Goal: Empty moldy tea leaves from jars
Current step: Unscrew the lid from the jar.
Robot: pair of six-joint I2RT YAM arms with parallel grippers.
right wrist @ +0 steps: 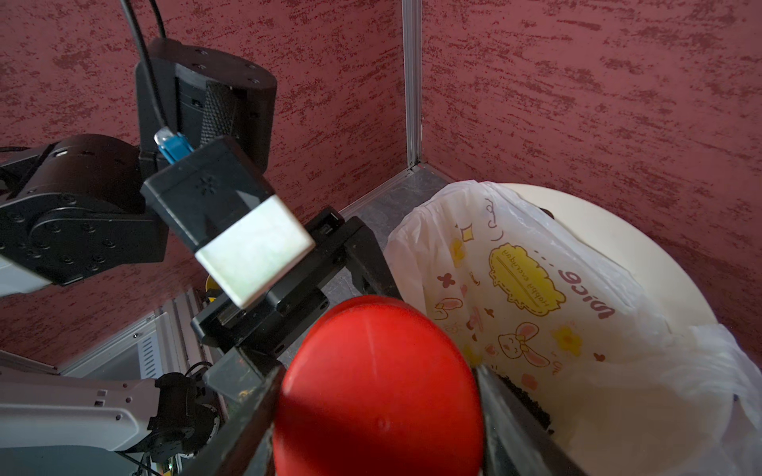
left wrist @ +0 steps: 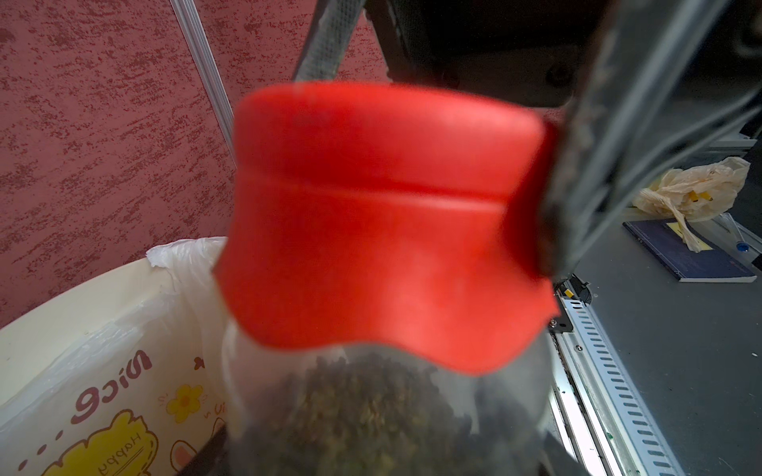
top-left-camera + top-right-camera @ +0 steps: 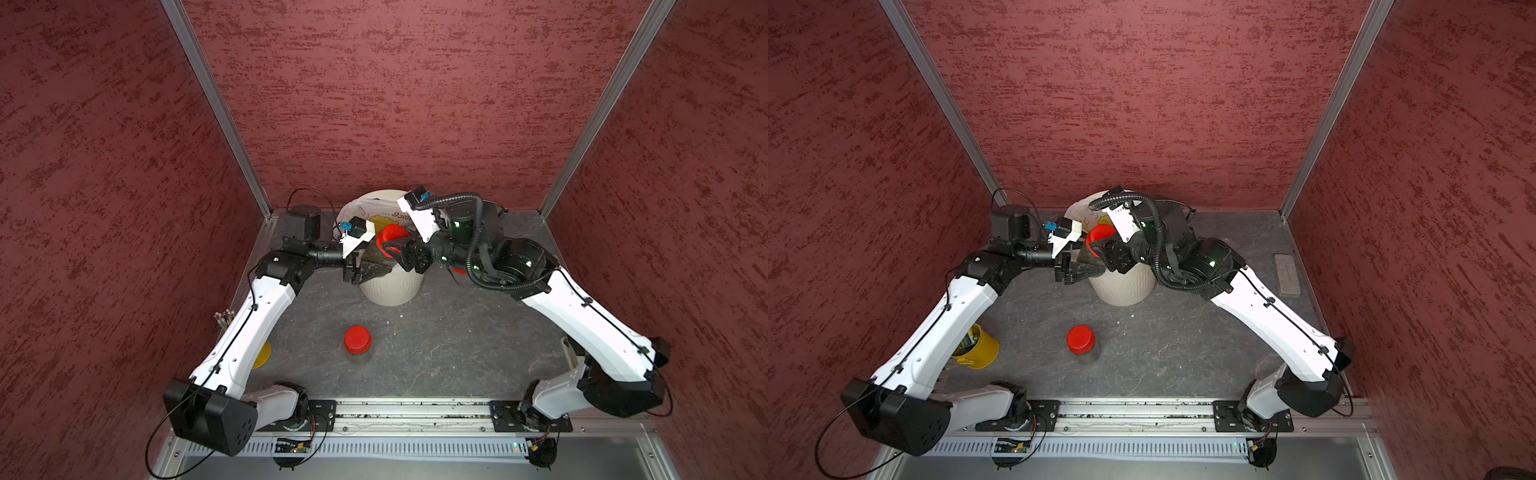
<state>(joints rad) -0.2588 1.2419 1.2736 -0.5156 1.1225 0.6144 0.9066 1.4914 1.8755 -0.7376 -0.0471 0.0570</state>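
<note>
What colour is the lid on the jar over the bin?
Red. The lid on the jar shows best in the left wrist view.

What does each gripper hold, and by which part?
The left gripper holds a jar by its clear body above the bin. The right gripper has a finger on each side of its red lid; it grips the lid.
</note>
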